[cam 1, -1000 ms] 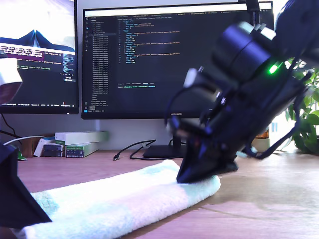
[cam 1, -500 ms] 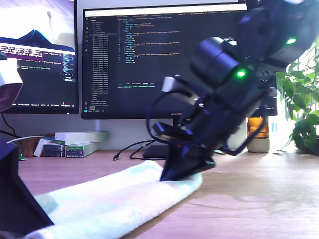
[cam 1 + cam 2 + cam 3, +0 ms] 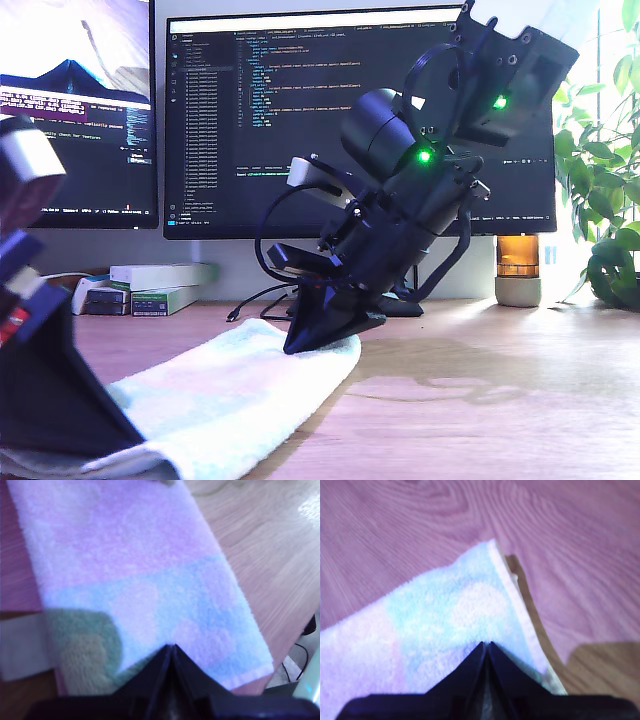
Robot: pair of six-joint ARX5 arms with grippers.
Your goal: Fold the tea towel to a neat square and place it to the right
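The tea towel [image 3: 230,390] lies as a long pale mint strip on the wooden desk [image 3: 500,400], running from the middle toward the exterior view's lower left. My second gripper [image 3: 300,345] is shut on its far end. In the second wrist view the jaws [image 3: 485,645] pinch the tea towel [image 3: 445,615] near a raised corner, and a shadow falls beside that corner. My first gripper [image 3: 100,430] is shut on the near end at the exterior view's lower left. Past the closed tips [image 3: 170,650] the tea towel [image 3: 135,570] stretches away, pink and pale blue.
Two monitors [image 3: 330,120] [image 3: 75,110] stand behind the desk. Flat white boxes [image 3: 160,275] and a black cable [image 3: 262,300] lie beneath them. A plant [image 3: 610,240] and an amber jar [image 3: 518,270] are at the exterior view's right.
My second gripper has travelled toward the exterior view's left, taking the towel's far end with it, so the strip is shorter. My first arm has shifted slightly.
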